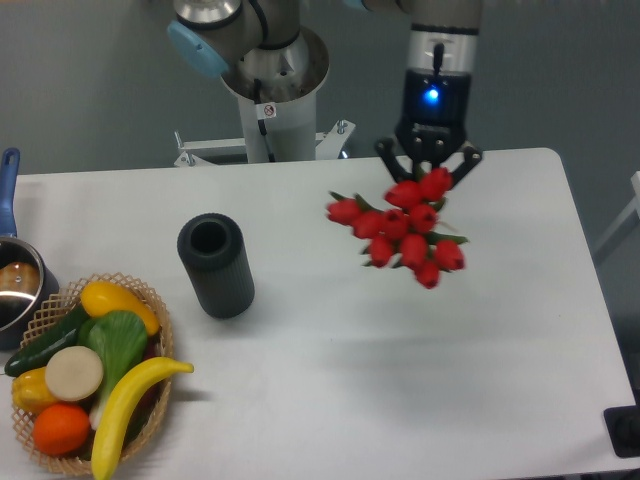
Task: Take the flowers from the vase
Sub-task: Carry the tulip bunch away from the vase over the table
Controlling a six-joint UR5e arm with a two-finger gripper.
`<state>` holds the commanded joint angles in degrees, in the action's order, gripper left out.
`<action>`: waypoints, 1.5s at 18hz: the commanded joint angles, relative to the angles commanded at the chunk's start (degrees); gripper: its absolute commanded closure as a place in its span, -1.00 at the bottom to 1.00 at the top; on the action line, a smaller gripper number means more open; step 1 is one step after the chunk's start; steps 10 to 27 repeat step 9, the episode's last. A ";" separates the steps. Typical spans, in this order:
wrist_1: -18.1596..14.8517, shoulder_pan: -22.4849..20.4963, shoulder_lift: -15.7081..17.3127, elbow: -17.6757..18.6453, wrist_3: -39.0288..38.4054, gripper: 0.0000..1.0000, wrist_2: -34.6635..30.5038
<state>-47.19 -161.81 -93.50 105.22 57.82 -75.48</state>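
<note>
The flowers (400, 232), a bunch of red tulip buds with green leaves, hang in the air over the right half of the table, well clear of the vase. My gripper (428, 176) is directly above them, its dark fingers closed around the top of the bunch. The vase (215, 265), a black ribbed cylinder, stands upright on the left part of the table with its round mouth empty.
A wicker basket (150, 300) of toy fruit and vegetables sits at the front left. A steel pot (15, 290) with a blue handle lies at the left edge. The robot base (270, 110) stands behind the table's far edge.
</note>
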 joint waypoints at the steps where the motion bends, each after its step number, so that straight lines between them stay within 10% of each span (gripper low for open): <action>1: -0.87 0.09 -1.58 -1.05 1.49 0.95 -2.20; 9: -7.74 1.32 -10.47 -10.02 5.90 0.94 -15.13; 27: -7.74 1.32 -10.47 -10.02 5.90 0.94 -15.13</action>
